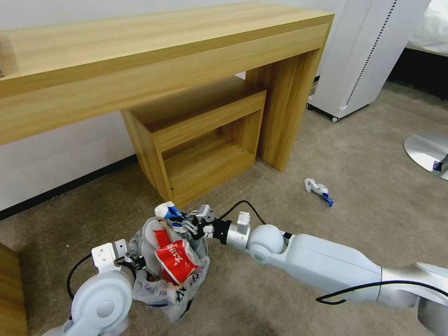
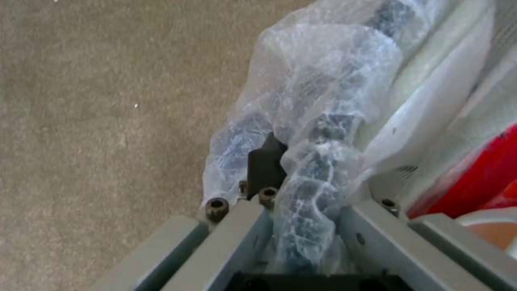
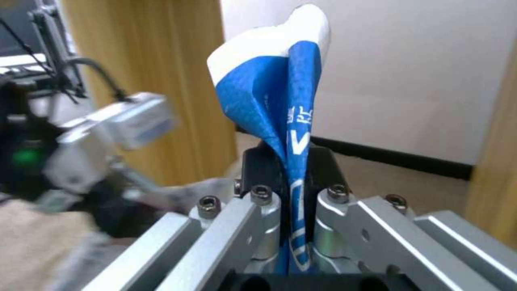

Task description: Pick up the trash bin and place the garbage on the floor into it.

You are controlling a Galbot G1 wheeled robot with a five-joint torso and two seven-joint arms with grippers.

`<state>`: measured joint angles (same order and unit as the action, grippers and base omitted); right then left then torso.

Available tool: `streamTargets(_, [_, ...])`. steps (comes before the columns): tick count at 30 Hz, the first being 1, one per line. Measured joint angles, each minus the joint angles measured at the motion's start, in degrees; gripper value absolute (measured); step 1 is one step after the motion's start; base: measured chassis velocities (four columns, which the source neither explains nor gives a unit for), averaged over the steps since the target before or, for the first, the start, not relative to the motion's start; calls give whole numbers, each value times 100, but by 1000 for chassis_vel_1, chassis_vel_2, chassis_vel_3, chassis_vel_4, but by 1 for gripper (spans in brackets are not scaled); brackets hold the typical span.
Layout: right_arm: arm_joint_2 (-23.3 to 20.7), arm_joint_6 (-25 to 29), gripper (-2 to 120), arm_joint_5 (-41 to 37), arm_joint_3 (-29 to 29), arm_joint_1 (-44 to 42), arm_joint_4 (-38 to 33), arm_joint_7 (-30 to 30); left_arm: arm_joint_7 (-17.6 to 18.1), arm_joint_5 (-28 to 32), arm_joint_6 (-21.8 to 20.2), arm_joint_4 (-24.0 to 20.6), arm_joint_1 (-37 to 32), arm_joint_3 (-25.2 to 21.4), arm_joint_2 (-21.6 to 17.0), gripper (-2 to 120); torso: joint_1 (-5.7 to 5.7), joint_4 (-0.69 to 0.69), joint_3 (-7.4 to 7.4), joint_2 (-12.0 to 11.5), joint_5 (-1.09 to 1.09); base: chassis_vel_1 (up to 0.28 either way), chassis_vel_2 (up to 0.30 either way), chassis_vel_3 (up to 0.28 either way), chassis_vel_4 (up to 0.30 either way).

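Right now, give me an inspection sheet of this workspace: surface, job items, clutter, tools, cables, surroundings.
Surface: beige carpet floor.
Job's things: trash bin with white liner, on the carpet, red wrapper inside; blue-white packet above its rim.
Clutter: a white-and-blue scrap on the carpet.
Grippers: left tool shut on the bin's lined rim; right tool shut on the packet.
Cables: black cable looping at the right wrist.
Surroundings: wooden desk, small wooden shelf unit beneath, white cabinet on casters.
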<state>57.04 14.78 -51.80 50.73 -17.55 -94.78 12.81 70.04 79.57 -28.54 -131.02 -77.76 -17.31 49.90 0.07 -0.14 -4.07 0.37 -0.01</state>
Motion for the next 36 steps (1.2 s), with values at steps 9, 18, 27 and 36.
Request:
streamTargets(9, [-187,-45,3,61,103,-367,-295,-86,8,-18,22,-5,-51,-44,8,0,0,0,0,0,1,0,0,0,0])
streamTargets(18, [-130,-8,3,266,79,-662,43,-30,2,-120,6,-13,-105,-23,107,0,0,0,0,0,1,0,0,0,0])
streamTargets(27, [-156,3,20,361,65,-703,42,-21,-10,-219,-13,-13,-185,-9,180,0,0,0,0,0,1,0,0,0,0])
streamTargets(36, [-103,5,56,355,62,-592,66,-151,-6,-248,-33,27,-141,50,210,0,0,1,0,0,1,0,0,0,0])
